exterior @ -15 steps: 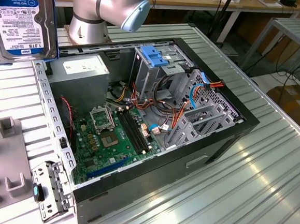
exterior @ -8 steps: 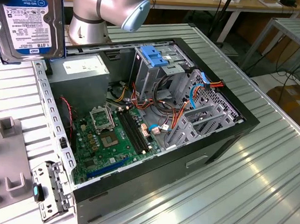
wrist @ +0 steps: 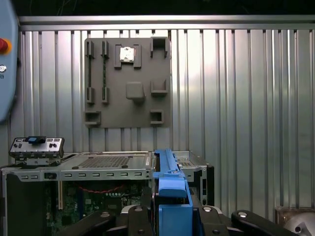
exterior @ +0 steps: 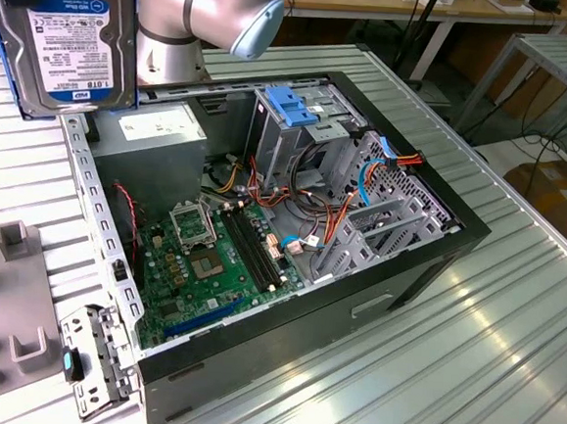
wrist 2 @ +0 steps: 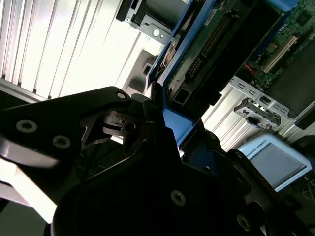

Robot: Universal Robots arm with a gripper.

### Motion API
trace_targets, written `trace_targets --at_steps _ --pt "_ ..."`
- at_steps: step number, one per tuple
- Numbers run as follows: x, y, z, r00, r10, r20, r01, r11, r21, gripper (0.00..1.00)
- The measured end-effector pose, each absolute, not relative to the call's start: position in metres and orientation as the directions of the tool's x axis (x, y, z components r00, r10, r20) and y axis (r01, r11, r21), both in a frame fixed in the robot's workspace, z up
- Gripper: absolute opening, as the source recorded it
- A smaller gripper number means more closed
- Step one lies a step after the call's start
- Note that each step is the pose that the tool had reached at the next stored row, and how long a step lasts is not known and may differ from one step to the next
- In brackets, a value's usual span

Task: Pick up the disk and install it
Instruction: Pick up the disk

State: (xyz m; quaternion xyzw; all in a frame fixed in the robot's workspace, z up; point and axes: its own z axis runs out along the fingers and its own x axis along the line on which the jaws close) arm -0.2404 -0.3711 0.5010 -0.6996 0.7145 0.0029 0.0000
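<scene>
The disk (exterior: 71,43) hangs in the air, close in the exterior view's upper left, above the table beside the open computer case (exterior: 439,234). Its white label with a blue band faces that view, and a blue rail runs down its side. In the first wrist view my gripper (wrist: 170,202) is shut on the disk's blue rail (wrist: 170,182). In the second wrist view the black fingers (wrist 2: 147,123) clamp the disk (wrist 2: 211,44), whose green circuit board shows. The metal drive cage (exterior: 313,150), with a light-blue bracket (exterior: 290,106) on top, stands inside the case.
The arm's grey joint (exterior: 201,9) is above the case's back edge. Inside the case are the grey power-supply box (exterior: 162,134), the motherboard (exterior: 202,255) and loose cables (exterior: 365,179). A grey fixture plate (exterior: 2,288) lies on the ribbed metal table (exterior: 487,366).
</scene>
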Motion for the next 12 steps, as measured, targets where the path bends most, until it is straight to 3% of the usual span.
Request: trace_targets --at_steps 12 --pt "-0.2305 -0.3768 0.5009 -0.021 -1.0 -0.004 -1.0 0.021 0.004 0.37"
